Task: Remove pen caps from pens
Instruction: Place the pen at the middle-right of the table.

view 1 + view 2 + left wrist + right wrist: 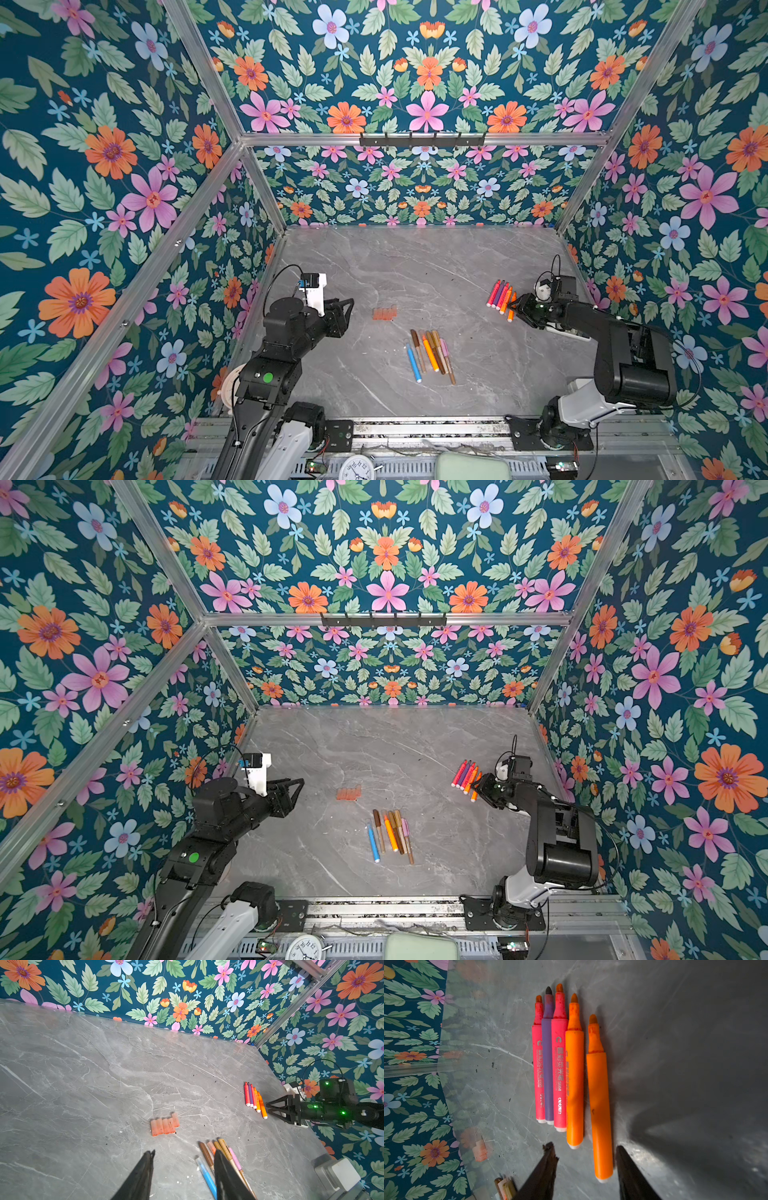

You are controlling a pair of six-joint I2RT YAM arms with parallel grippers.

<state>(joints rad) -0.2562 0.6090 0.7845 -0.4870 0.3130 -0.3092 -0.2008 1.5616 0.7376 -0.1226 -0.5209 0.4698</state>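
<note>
Two part-open, both empty: left pincer hovering; right pincer straddling tail of orange pen, gaps either side.

1. You see five translucent orange-red caps lying flat, side by side and touching in a short row. In the left wrist view, the cap at one end sits slightly out of line.
2. Well to the right of the caps, you find five uncapped pens lying parallel, felt tips bare. A pink pen, a purple pen, a second pink pen and an orange pen touch. The outer orange pen lies just apart, offset lengthwise.
3. On the near side of the caps, a little right, your six capped pens lie in a loose fan. The blue pen is leftmost, then come brown, orange, two gold and a pink-capped one.
</note>
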